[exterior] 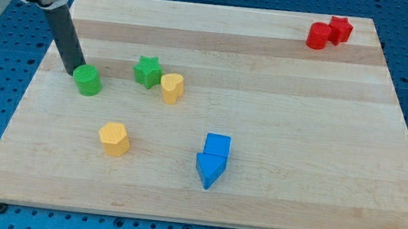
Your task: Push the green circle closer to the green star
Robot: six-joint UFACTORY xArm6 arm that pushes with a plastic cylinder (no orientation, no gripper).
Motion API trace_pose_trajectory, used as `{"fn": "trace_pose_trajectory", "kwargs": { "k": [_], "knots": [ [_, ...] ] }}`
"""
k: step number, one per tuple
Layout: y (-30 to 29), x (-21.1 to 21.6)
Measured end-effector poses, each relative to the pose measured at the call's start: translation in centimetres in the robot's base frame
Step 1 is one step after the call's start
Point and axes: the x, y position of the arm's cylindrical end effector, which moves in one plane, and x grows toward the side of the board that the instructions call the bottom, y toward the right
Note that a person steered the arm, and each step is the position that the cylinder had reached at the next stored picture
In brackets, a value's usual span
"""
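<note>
The green circle point(87, 80) sits on the wooden board point(278, 138) at the view's left. The green star point(147, 71) lies a short way to its right and slightly higher. My tip point(72, 72) stands just left of the green circle, touching or almost touching its upper left side. The dark rod rises from there toward the view's top left.
A yellow block point(171, 88) lies against the green star's right side. A yellow hexagon-like block point(114, 137) sits below the green circle. A blue cube point(217, 144) and a blue triangle point(208, 169) lie together at lower centre. Two red blocks point(329, 32) sit at the top right corner.
</note>
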Motion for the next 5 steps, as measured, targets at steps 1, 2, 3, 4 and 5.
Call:
{"fn": "trace_pose_trajectory", "kwargs": {
  "k": [1, 2, 3, 4, 5],
  "knots": [
    [0.1, 1.8],
    [0.1, 3.9],
    [0.1, 6.2],
    [1.0, 6.2],
    [1.8, 5.3]
  ]
}}
